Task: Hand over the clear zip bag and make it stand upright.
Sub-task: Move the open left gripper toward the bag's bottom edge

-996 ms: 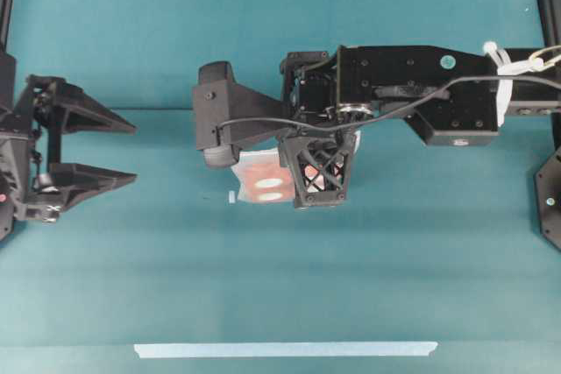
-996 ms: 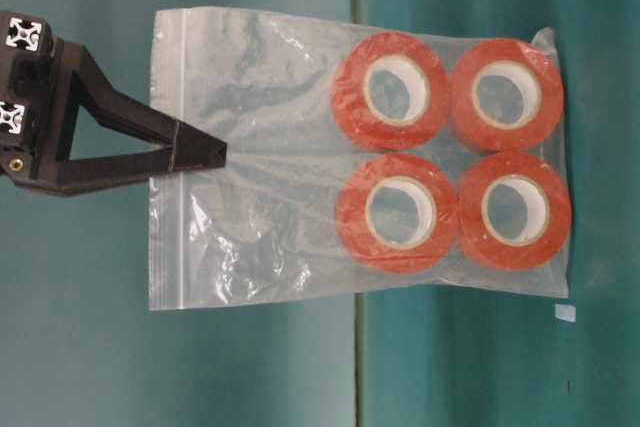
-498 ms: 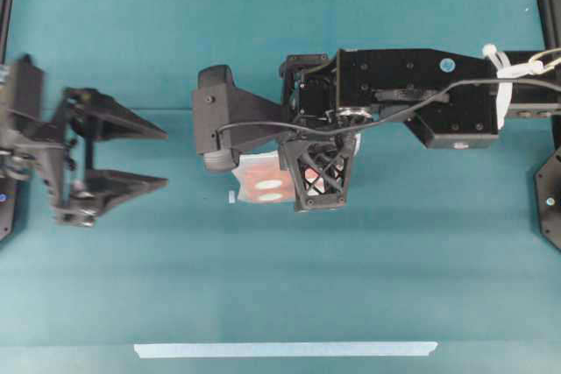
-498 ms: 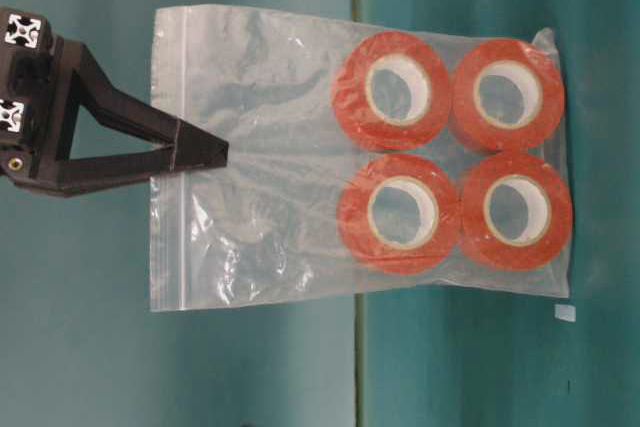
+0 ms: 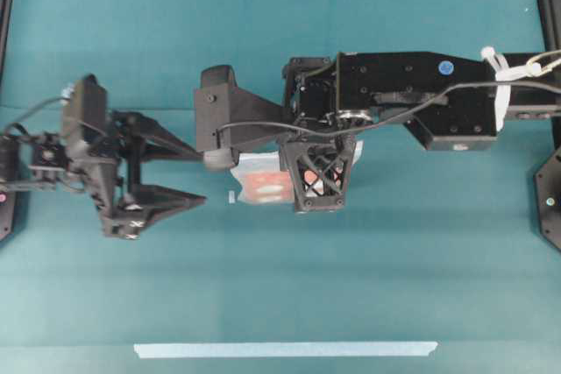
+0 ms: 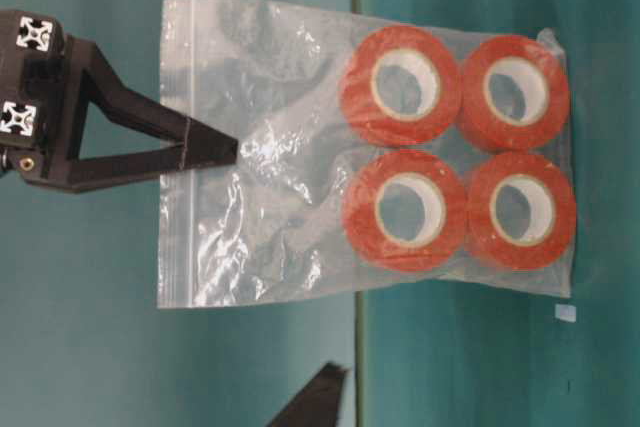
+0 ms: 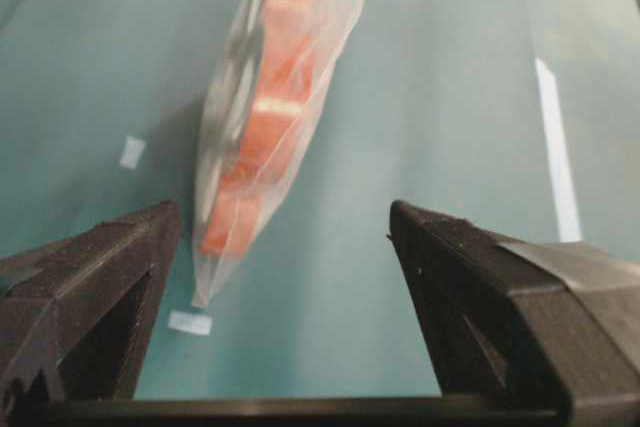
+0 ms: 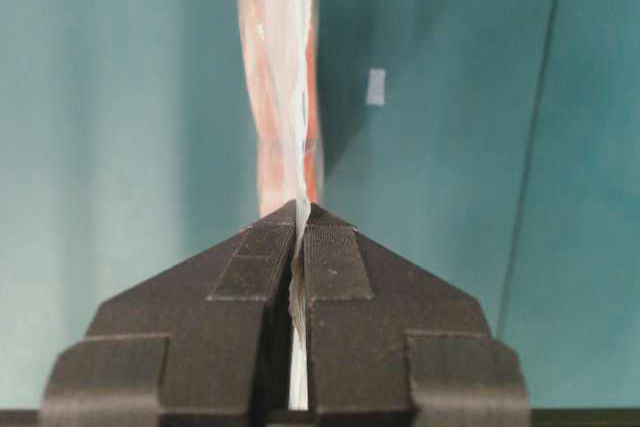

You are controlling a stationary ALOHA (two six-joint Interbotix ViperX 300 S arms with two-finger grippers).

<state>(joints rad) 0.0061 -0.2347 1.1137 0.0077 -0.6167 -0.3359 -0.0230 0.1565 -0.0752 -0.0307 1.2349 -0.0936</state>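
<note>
- The clear zip bag (image 6: pixel 300 152), a transparent, crinkly plastic zip-seal pouch, holds four orange-red tape rolls with white cores (image 6: pixel 455 152) packed in a two-by-two block at its closed end.
- The black right gripper (image 8: pixel 300 222) has its two fingers pressed together on the bag's zip edge, with the plastic pinched between the pads (image 8: pixel 335 262). The bag hangs from this grip near the middle of the teal table (image 5: pixel 351 286).
- In the overhead view the right arm reaches in from the right and covers most of the bag; only a strip of plastic and orange shows beneath it.
- The black left gripper (image 5: pixel 188 177) sits to the left of the bag with its fingers (image 5: pixel 162 203) spread wide apart and nothing between them. Its tips point toward the bag and stand just beside it, without touching.
- From the left wrist camera the bag appears edge-on, between the two spread fingers and farther away.
- A small white tape scrap (image 5: pixel 232 197) lies on the table near the bag.
- A long pale tape strip (image 5: pixel 285 349) runs along the table's near side.
</note>
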